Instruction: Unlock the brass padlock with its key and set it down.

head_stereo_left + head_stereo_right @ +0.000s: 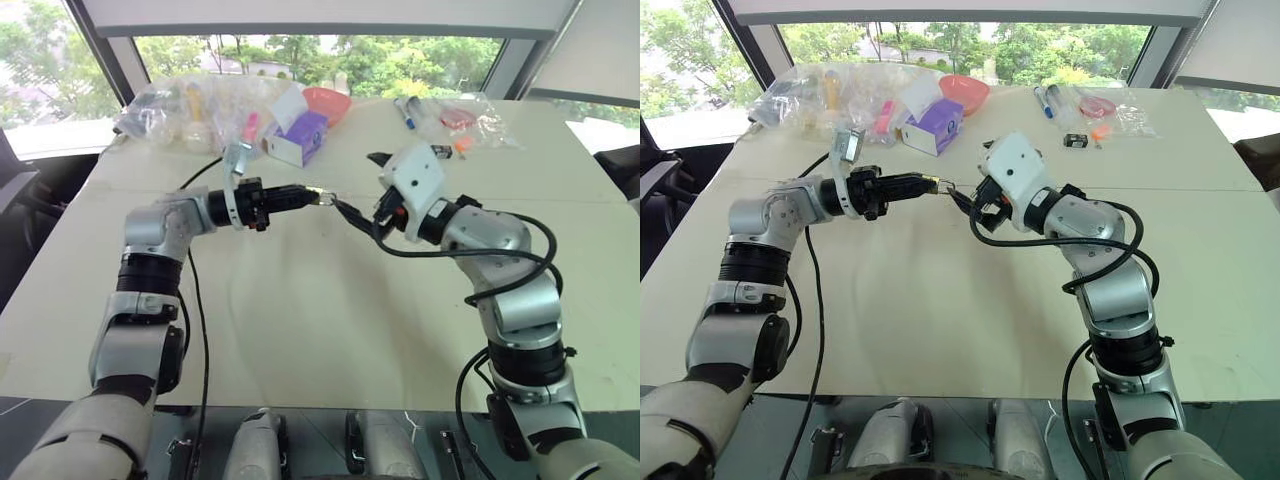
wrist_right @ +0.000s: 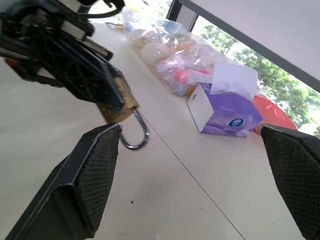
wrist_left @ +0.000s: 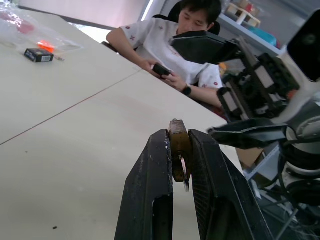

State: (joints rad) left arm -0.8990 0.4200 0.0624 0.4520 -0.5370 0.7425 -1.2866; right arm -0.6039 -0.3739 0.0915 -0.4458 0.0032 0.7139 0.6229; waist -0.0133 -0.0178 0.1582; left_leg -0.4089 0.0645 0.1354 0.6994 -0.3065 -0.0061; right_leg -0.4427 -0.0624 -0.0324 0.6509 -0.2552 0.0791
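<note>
The brass padlock [image 3: 179,145] is pinched between the two black fingers of my left gripper [image 1: 310,195], held level above the middle of the table. Its thin silvery shackle [image 2: 136,135] hangs off one corner of the body like an open hook. My right gripper [image 2: 190,130] is open wide just beside the padlock, one finger [image 1: 345,210] close under it and not touching. I cannot make out the key.
At the back of the pale table [image 1: 320,320] lie clear plastic bags [image 1: 180,105], a purple tissue box [image 1: 300,138], a red bowl [image 1: 328,100] and a small black box [image 3: 38,55]. A person [image 3: 185,45] sits at the table's side, holding a phone.
</note>
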